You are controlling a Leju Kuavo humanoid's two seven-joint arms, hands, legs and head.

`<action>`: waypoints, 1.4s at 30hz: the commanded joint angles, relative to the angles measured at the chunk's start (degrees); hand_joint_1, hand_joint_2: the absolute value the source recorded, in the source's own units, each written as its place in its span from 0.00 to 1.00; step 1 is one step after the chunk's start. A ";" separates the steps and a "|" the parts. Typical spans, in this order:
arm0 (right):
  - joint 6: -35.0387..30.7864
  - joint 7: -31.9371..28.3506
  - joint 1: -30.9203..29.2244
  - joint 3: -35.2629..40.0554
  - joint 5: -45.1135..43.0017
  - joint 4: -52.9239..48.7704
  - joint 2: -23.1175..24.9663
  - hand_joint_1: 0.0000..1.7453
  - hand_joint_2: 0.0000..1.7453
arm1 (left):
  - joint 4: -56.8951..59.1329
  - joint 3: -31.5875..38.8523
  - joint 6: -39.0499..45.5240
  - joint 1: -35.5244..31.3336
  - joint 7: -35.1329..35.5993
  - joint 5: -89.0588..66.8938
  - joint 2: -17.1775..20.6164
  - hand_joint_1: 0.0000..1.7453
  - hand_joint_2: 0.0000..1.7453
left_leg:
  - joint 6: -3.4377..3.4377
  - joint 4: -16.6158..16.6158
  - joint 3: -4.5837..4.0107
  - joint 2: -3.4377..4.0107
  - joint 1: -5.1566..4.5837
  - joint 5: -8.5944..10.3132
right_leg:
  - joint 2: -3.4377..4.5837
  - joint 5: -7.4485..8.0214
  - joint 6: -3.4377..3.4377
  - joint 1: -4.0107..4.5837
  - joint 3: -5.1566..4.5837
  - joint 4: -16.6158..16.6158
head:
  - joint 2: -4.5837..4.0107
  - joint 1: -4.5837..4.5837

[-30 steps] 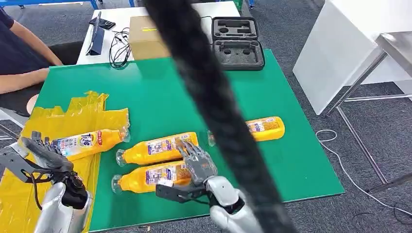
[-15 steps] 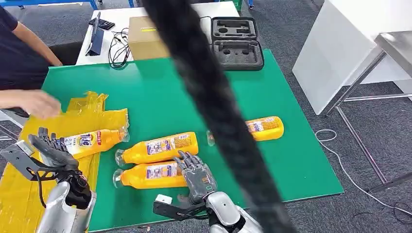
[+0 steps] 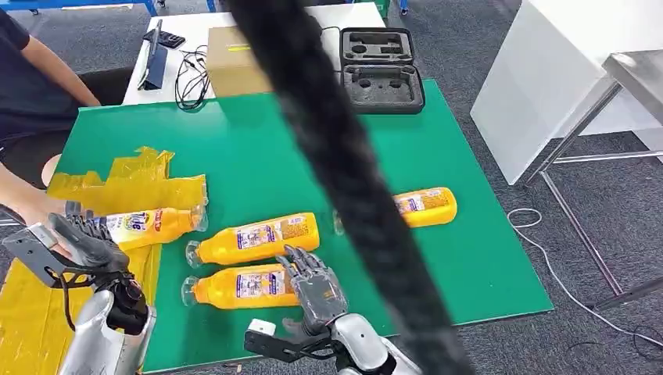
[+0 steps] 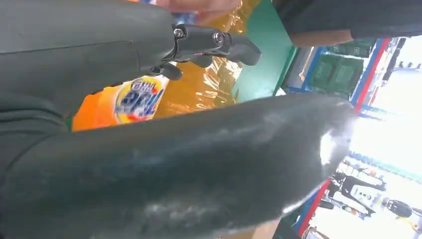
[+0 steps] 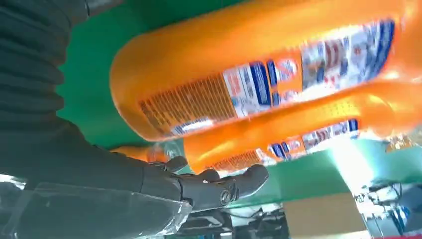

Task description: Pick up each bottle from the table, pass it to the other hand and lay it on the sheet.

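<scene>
Right hand (image 3: pixel 315 283), fingers spread and holding nothing, sits at the base end of the nearest orange bottle (image 3: pixel 242 284), which lies crosswise on the green table (image 3: pixel 469 258), cap toward the yellow sheet (image 3: pixel 31 312). Left hand (image 3: pixel 82 238), empty and loosely open, hovers over the sheet.

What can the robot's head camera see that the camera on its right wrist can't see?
Only the head view: the yellow sheet with a bottle on the sheet, the far bottle, the cardboard box, the black case and the left robot hand. Only the right wrist view: the labels' small print, close up. Both: the right robot hand by the nearest bottle, the middle bottle and the green table.
</scene>
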 commanded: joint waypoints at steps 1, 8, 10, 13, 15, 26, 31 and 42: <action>3.25 1.80 -1.79 -0.34 0.09 4.24 0.20 0.34 1.00 | 2.35 -0.96 -0.23 -2.67 0.28 0.35 -0.37 0.00 0.00 | -0.19 0.01 0.20 -0.08 0.08 -0.08 | -0.19 -0.10 -0.02 0.07 0.25 -0.02 | 0.00 0.00; 6.16 4.96 -2.90 -0.58 0.27 10.61 1.27 0.00 1.00 | 1.46 -1.08 -0.86 -2.31 0.79 0.31 -0.80 0.00 0.00 | -0.14 -0.03 0.15 -0.07 0.05 -0.03 | -0.16 -0.05 -0.01 0.05 0.20 -0.06 | 0.00 -0.02; 6.52 5.63 -3.35 -0.53 0.60 11.98 1.60 0.00 1.00 | 1.57 -1.23 -1.05 -2.51 0.88 0.33 -0.84 0.00 0.00 | -0.17 -0.03 0.22 -0.09 0.07 -0.05 | -0.20 -0.08 -0.01 0.07 0.28 -0.06 | 0.00 -0.02; 6.61 5.94 -3.49 -0.52 0.78 12.49 1.73 0.00 1.00 | 1.60 -1.28 -1.10 -2.57 0.92 0.33 -0.85 0.00 0.00 | -0.13 -0.03 0.14 -0.09 0.04 -0.01 | -0.17 -0.04 -0.01 0.05 0.19 -0.06 | 0.00 0.00; 6.93 6.71 -3.67 -0.72 1.35 14.03 2.14 0.00 1.00 | 1.62 -1.53 -1.32 -2.65 1.15 0.38 -0.90 0.00 0.00 | -0.14 -0.04 0.20 -0.10 0.06 -0.03 | -0.19 -0.06 -0.01 0.06 0.25 -0.07 | 0.00 -0.02; 8.32 6.96 -4.60 -1.32 2.04 20.74 3.30 0.03 1.00 | 1.85 -2.36 -1.99 -2.32 1.29 0.97 -1.06 0.00 0.00 | -0.19 -0.05 0.40 -0.13 0.06 -0.05 | -0.26 -0.10 -0.02 0.07 0.44 -0.07 | 0.00 0.00; 8.66 7.02 -4.72 -1.29 2.19 21.15 3.42 0.27 1.00 | 1.83 -2.40 -2.05 -2.40 1.32 1.09 -1.01 0.00 0.00 | -0.44 -0.04 0.71 -0.05 0.15 -0.18 | -0.13 -0.10 -0.07 0.14 0.69 -0.11 | 0.00 -0.02; 8.92 7.10 -4.76 -1.20 2.52 21.38 3.47 0.91 1.00 | 1.79 -2.45 -2.13 -2.38 1.35 1.26 -0.96 0.00 0.00 | -0.33 -0.08 0.90 0.15 0.16 -0.16 | 0.11 0.02 -0.23 0.19 0.76 -0.11 | 0.00 -0.02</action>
